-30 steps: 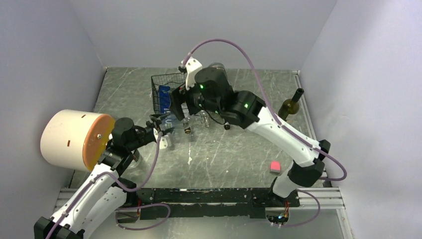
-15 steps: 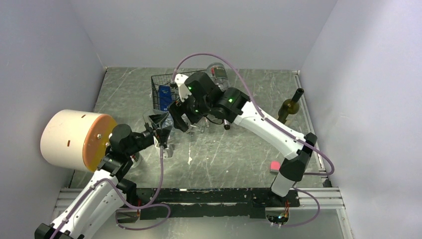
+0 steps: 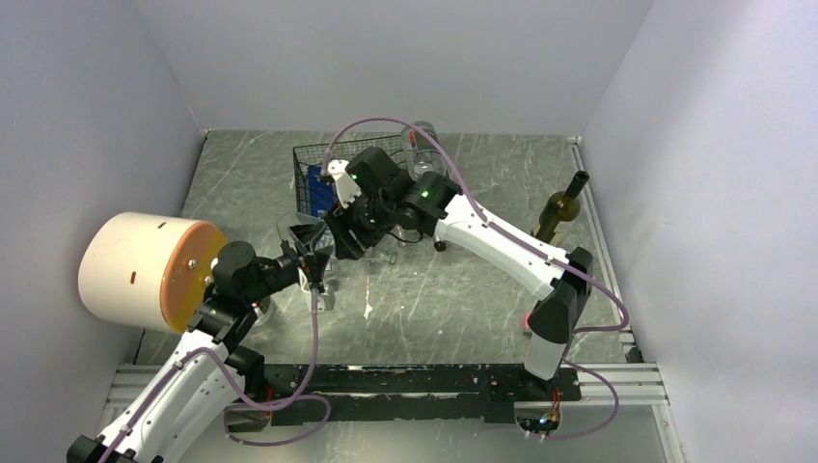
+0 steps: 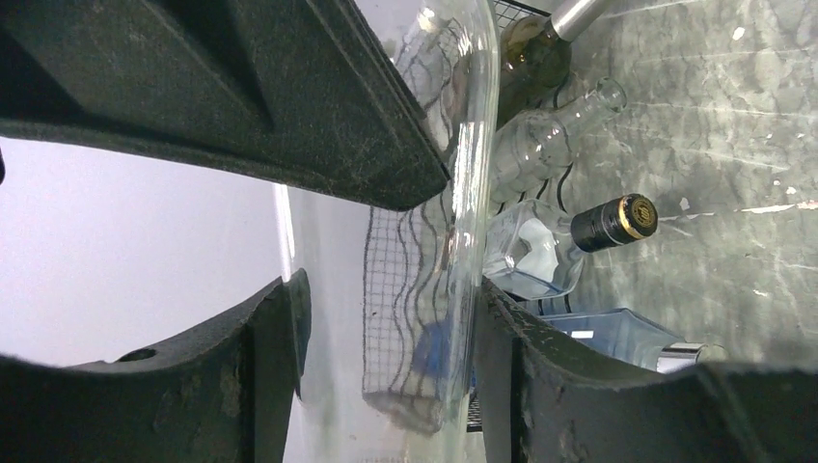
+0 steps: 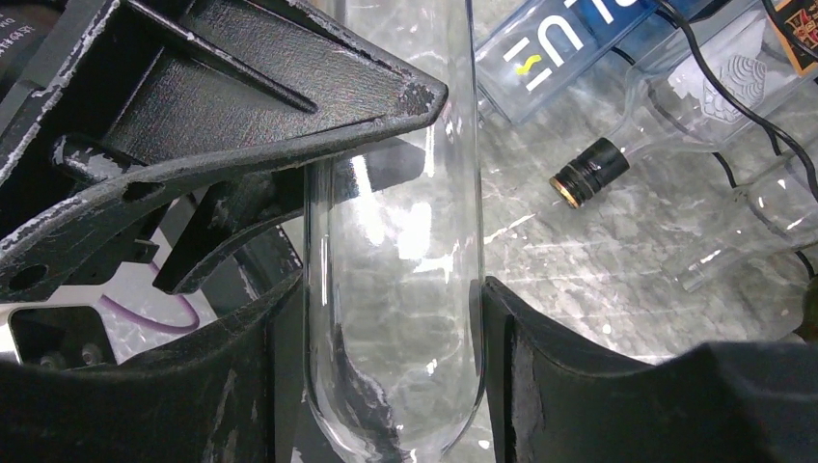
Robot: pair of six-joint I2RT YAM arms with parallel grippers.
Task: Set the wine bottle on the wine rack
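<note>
Clear glass bottle (image 5: 395, 289) is clamped across its body in the right pincer (image 5: 405, 193), just in front of the wine rack (image 3: 316, 166), with bare counter (image 3: 434, 299) toward the near edge. Left pincer (image 4: 415, 241) has its fingers either side of the same bottle; whether they grip cannot be told. Obstructions: a black-capped bottle (image 5: 588, 172) and others lying at the rack's foot, a cream drum (image 3: 135, 270) by the left wall, a dark upright bottle (image 3: 561, 207) near the right edge.

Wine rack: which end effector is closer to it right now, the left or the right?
Right. The right end effector sits just in front of the wine rack, close to its near side. The left end effector is close beside it, at the same bottle.
</note>
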